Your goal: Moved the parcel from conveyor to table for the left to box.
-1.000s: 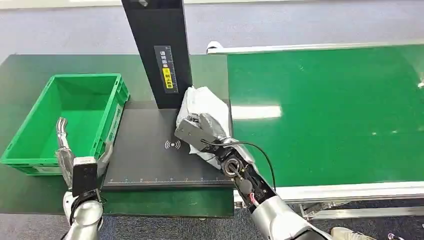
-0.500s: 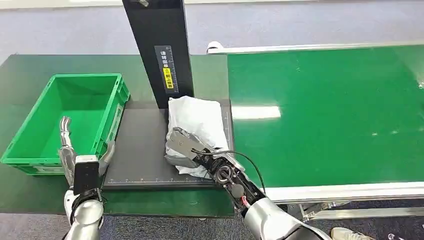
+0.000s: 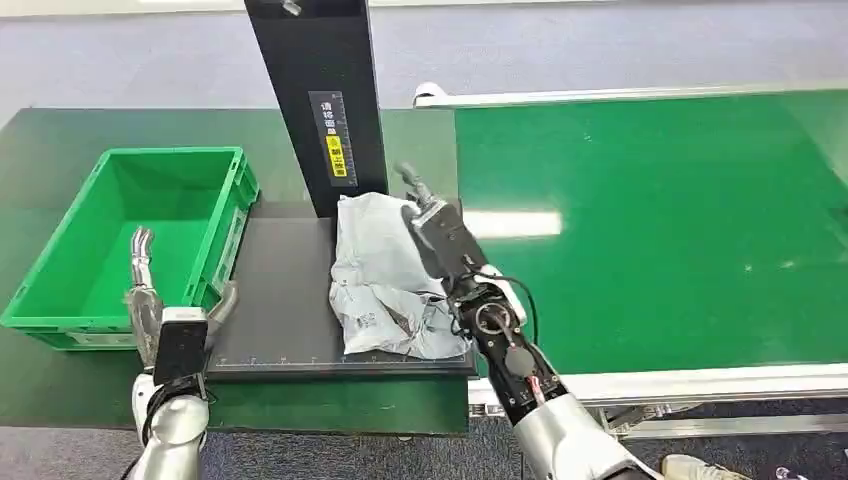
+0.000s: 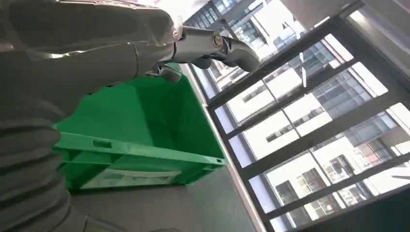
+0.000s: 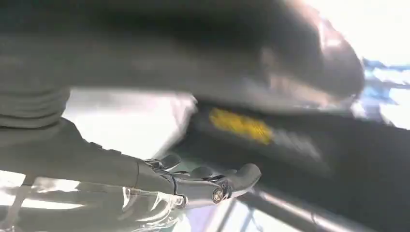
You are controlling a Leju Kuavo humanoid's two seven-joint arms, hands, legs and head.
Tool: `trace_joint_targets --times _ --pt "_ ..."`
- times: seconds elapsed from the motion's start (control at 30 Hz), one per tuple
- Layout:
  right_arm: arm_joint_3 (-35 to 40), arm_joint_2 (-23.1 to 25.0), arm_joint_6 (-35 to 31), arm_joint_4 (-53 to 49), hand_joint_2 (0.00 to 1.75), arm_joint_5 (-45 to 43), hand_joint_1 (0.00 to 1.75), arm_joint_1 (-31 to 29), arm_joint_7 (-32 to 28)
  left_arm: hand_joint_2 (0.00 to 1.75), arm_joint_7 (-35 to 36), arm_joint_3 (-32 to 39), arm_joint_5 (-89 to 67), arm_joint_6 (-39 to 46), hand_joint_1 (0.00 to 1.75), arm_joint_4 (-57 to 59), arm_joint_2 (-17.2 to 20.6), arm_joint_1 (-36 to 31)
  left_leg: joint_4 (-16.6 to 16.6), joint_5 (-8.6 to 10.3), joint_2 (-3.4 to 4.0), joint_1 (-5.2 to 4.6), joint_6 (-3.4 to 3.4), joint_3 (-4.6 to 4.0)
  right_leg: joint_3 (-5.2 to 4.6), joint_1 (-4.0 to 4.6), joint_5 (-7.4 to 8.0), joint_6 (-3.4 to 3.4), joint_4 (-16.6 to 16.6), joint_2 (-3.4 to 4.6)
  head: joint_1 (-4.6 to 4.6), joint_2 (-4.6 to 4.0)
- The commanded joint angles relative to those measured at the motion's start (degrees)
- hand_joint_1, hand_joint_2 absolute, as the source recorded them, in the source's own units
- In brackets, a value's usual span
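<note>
A crumpled grey-white plastic parcel [image 3: 383, 280] lies flat on the black scanner pad [image 3: 283, 292], in front of the black post. My right hand [image 3: 432, 222] is lifted off it at its right edge, fingers straight and apart, holding nothing. In the right wrist view those fingers [image 5: 193, 181] stretch out in front of the post's yellow label [image 5: 240, 125]. My left hand [image 3: 160, 300] hovers open at the near right corner of the green crate [image 3: 140, 235], fingers pointing up. The left wrist view has that crate [image 4: 140, 140] beyond the extended fingers [image 4: 212, 46].
The black scanner post [image 3: 318, 100] stands upright just behind the parcel. The green conveyor belt [image 3: 650, 220] runs to the right, bordered by a white rail [image 3: 680, 382] along the front. The dark green table [image 3: 60, 150] carries the crate.
My right hand let go of the parcel and rose up and to the right, fingers spread. The parcel settled flat on the pad. My left hand shifted slightly to the right.
</note>
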Motion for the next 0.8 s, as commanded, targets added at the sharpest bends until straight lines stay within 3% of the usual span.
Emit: trace_joint_targets --times 0.03,0.3,0.43,0.8 --pt "-6.11 -7.41 -2.84 -16.11 0.00 0.08 0.00 5.47 1.21 1.75 0.77 -4.67 -3.24 -1.76 0.00 -2.27 2.66 -0.28 -0.11 0.08 -0.31 0.04 0.03 0.04 0.18 0.05 0.00 -0.02 -0.16 -0.29 0.00 0.02" --pt "-14.03 -9.79 -3.62 -20.15 0.00 -1.77 0.00 15.12 -0.94 1.75 4.07 -13.88 -9.41 -7.17 0.00 -2.31 5.41 -0.40 -0.19 0.08 -0.45 0.02 0.05 0.13 0.34 0.03 -0.02 0.01 -0.25 -0.37 0.00 0.00" --pt "-15.51 -10.44 -3.64 -20.62 0.00 -1.60 0.00 19.29 -1.30 1.75 5.92 -19.79 -14.04 -7.71 0.00 6.66 6.17 -5.43 -0.19 0.10 -0.53 0.00 0.03 0.11 0.31 0.01 -0.03 -0.02 -0.23 -0.44 0.00 0.00" --pt "-15.28 -11.07 -4.46 -22.55 0.00 -2.23 0.00 23.12 -2.23 1.75 4.94 -24.99 -14.49 -10.10 0.00 23.39 5.05 -13.05 -0.15 0.05 -0.17 -0.02 0.04 0.11 0.19 -0.01 0.02 -0.01 -0.17 -0.12 0.00 0.00"
